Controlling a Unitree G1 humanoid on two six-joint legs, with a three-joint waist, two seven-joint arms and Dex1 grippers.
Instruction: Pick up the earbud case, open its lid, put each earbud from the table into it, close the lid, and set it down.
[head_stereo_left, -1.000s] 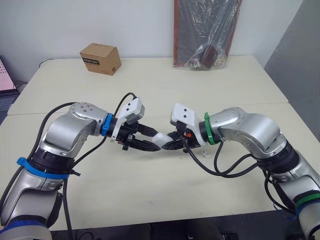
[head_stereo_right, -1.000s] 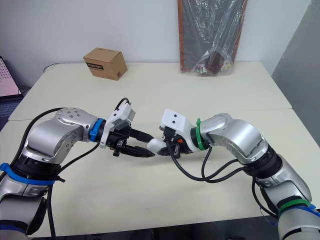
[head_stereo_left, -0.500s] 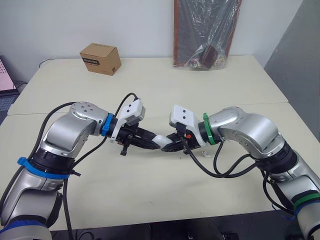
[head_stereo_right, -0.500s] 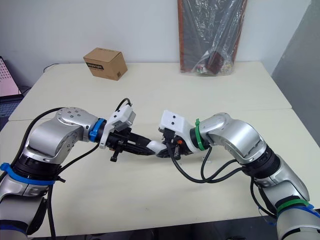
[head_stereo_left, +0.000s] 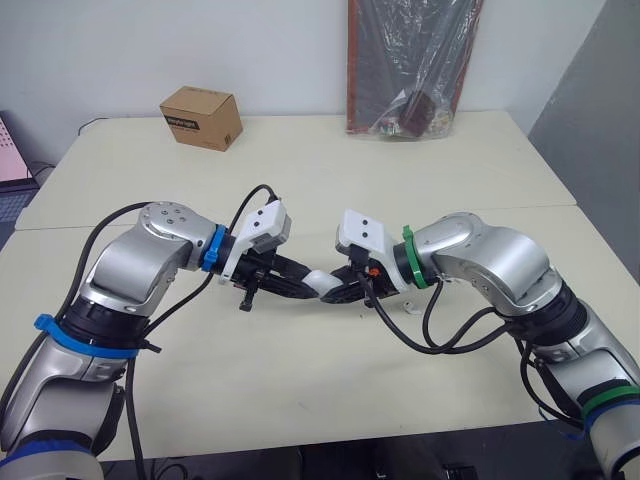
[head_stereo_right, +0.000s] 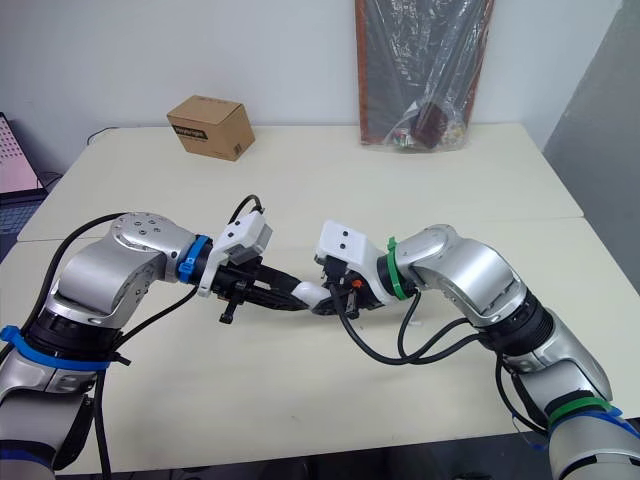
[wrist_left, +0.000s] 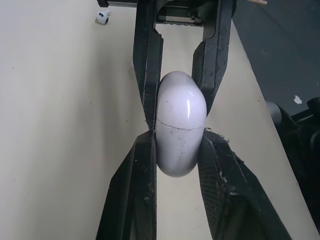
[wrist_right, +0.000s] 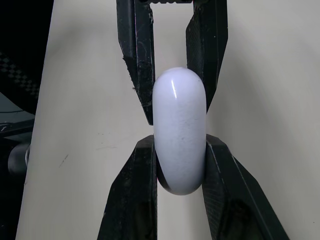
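The white earbud case (head_stereo_left: 320, 282) hangs just above the middle of the table, held from both sides. Its lid is down, with the seam showing in the left wrist view on the case (wrist_left: 180, 125). My left gripper (head_stereo_left: 303, 286) is shut on one end of the case and my right gripper (head_stereo_left: 337, 291) is shut on the other end. In the right wrist view the case (wrist_right: 179, 130) sits between my right gripper's fingers (wrist_right: 142, 165), with the left gripper's fingers reaching in from the far side. One white earbud (head_stereo_left: 408, 306) lies on the table under my right forearm.
A cardboard box (head_stereo_left: 201, 117) stands at the back left of the cream table (head_stereo_left: 300, 380). A clear plastic bag of dark items (head_stereo_left: 412, 65) leans against the wall at the back right. There is free room around and in front of the grippers.
A second ago my left gripper's fingers were spread beside the case; they have shut on it. My right gripper has kept its hold and both arms have barely moved.
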